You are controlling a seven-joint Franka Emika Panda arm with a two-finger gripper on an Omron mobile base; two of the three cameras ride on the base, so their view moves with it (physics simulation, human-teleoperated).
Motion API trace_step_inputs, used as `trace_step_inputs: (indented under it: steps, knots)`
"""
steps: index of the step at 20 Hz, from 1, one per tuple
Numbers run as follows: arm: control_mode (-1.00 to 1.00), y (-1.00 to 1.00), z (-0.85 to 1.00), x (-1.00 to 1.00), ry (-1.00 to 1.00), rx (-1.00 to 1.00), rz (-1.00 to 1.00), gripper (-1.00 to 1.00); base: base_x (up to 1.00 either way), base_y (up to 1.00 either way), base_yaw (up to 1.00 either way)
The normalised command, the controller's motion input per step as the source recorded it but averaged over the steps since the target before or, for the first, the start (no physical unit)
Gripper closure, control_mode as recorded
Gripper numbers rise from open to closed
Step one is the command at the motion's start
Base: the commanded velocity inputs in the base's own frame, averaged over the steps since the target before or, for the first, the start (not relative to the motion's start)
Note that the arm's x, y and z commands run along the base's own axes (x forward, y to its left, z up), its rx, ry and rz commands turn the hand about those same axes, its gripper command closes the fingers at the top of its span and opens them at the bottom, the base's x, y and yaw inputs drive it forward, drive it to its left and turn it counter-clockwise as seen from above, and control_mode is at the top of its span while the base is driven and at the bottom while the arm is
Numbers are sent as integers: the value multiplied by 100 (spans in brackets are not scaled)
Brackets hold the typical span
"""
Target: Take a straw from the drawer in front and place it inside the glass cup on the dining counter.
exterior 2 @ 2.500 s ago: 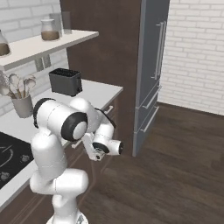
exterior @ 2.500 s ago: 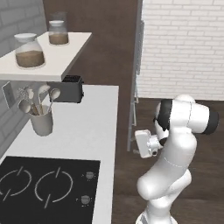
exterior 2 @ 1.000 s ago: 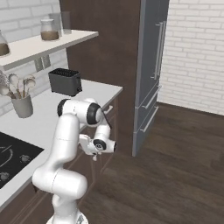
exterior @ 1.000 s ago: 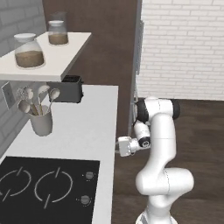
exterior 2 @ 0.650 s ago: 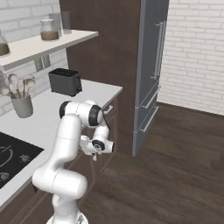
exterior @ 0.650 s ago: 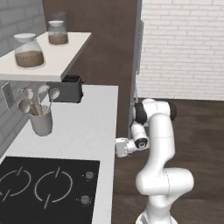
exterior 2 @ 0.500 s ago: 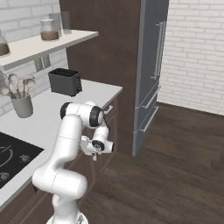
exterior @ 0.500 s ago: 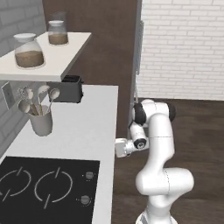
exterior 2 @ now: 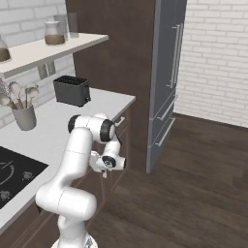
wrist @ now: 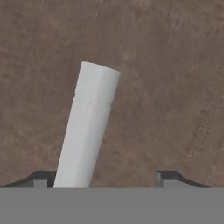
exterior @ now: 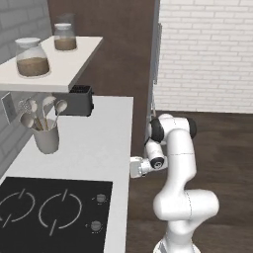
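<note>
My gripper [wrist: 105, 178] faces the dark-brown front panel of the drawer [wrist: 166, 87], and both fingertips [wrist: 41, 179] show at the bottom of the hand view. A pale grey handle bar [wrist: 89, 127] runs slanted between the jaws, close to the left finger and apart from the right one. The jaws stand open around it. From the base views, the hand [exterior 2: 104, 169] is low against the cabinet front under the white counter edge [exterior: 129, 163]. The drawer is shut. Straw, glass cup and dining counter are out of view.
A black cooktop [exterior: 49, 217] is set in the white counter, with a grey utensil holder [exterior: 45, 138] and a dark toaster [exterior: 79, 99] behind it. A shelf with jars [exterior: 32, 57] hangs above. The tall grey fridge [exterior 2: 167, 82] stands right of the cabinets, beside open wood floor [exterior 2: 193, 184].
The arm has folded down from a raised pose and brought the hand low against the cabinet front; over the last second it crept slightly closer to the counter edge.
</note>
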Motion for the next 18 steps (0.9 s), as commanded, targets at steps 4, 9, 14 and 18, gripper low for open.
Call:
trace_step_inputs:
  steps: [4,9,14,18]
  knots:
    - [-100,-5,1,-16,0,0,0,100,0,0,0]
    - [-100,-52,3,-34,0,0,-1,100,0,0,0]
    - [-100,-98,0,-52,0,4,-5,100,0,0,0]
    - [-100,-100,0,-53,0,11,-12,100,0,0,0]
